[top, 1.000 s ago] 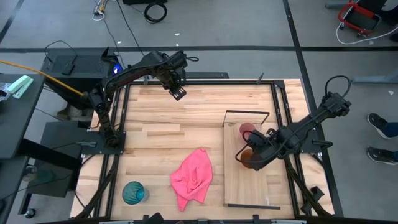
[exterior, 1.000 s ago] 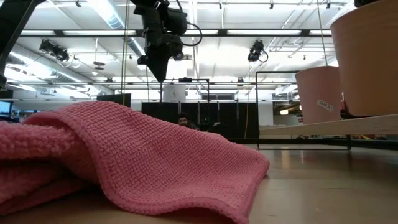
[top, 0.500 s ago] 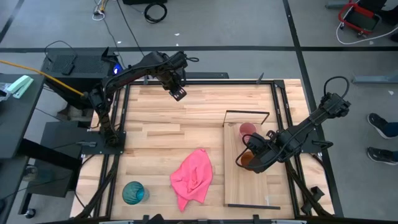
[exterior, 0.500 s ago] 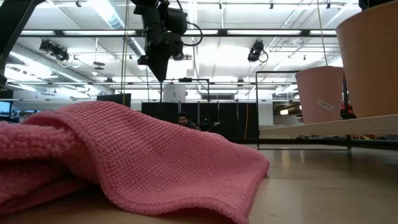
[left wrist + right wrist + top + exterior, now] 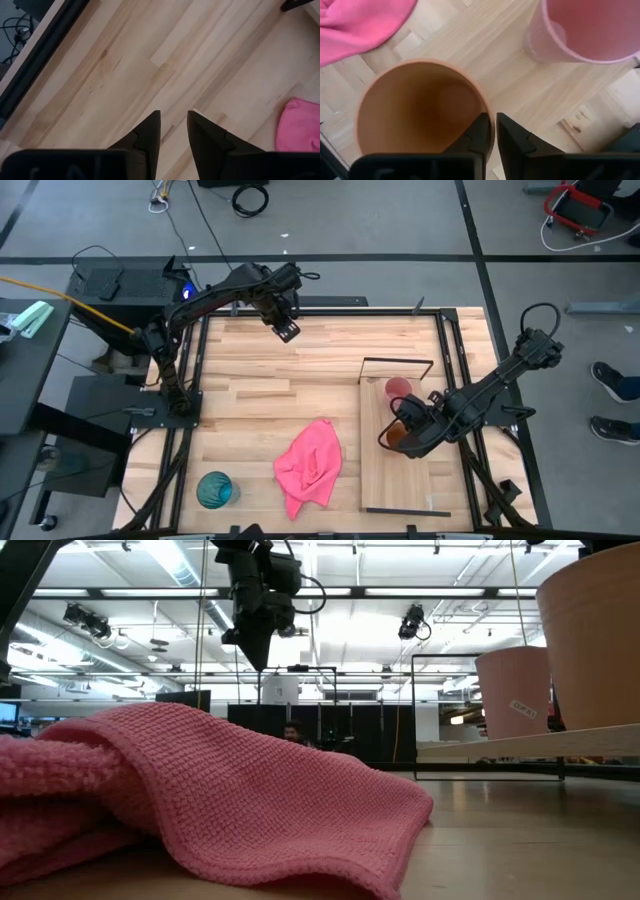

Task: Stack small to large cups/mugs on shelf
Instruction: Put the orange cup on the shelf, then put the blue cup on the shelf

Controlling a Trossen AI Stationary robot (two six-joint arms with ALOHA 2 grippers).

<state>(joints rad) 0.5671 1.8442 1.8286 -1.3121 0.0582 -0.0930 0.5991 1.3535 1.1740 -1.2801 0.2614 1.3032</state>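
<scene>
Right gripper (image 5: 491, 131) has its fingers straddling the orange cup's (image 5: 420, 105) rim, barely parted, so can't tell if it's gripping or letting go. Pink cup (image 5: 590, 27) sits just beyond, both on the shelf (image 5: 385, 480). I'd lift straight up, no dragging.

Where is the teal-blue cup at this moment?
In the high view, the teal-blue cup stands on the tabletop near its front left corner, left of the pink cloth and far from the shelf.
</scene>
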